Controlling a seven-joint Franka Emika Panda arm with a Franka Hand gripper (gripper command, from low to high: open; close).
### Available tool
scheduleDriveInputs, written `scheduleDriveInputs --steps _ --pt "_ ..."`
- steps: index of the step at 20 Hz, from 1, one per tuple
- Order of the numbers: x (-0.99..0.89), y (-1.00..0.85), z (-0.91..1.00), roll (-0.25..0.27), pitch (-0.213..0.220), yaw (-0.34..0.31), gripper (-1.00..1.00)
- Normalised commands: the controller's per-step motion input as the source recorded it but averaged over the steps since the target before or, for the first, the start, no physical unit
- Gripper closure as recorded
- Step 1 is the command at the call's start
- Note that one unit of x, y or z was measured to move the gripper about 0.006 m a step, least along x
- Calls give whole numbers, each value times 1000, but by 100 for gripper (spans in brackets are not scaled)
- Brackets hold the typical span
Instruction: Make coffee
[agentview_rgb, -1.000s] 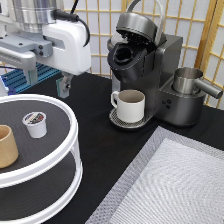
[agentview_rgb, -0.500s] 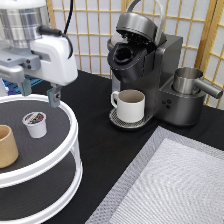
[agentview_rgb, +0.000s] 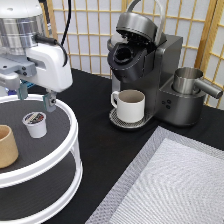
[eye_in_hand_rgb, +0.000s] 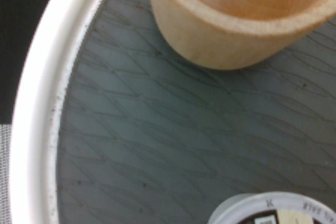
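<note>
Now your hand (agentview_rgb: 35, 97) hangs open just above the coffee pod (agentview_rgb: 35, 123), which stands on the upper tray (agentview_rgb: 65, 117) directly under it; I judge it light, thin-walled and easily crushed, so grip gently across its sides.

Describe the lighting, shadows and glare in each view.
Exterior view: soft, even light, with bright highlights on the steel pitcher and the dark coffee machine. The gripper, jaws open, hangs over the small white foil-topped pod on the round white tray. Wrist view: flat light with no glare. The frame cuts off the tan handleless cup and the pod.
</note>
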Motion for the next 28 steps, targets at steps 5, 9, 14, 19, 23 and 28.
scheduleDriveInputs --steps 5,9,14,19,23,28 --pt "0 -146 -324 0 0 10 -100" --pt "22 -200 -165 0 0 0 -100" --pt "-55 -293 -201 0 0 0 -100" --pt "-2 -249 -154 6 0 0 100" --pt "67 -14 -4 0 0 0 100" --pt "196 57 153 0 0 0 100"
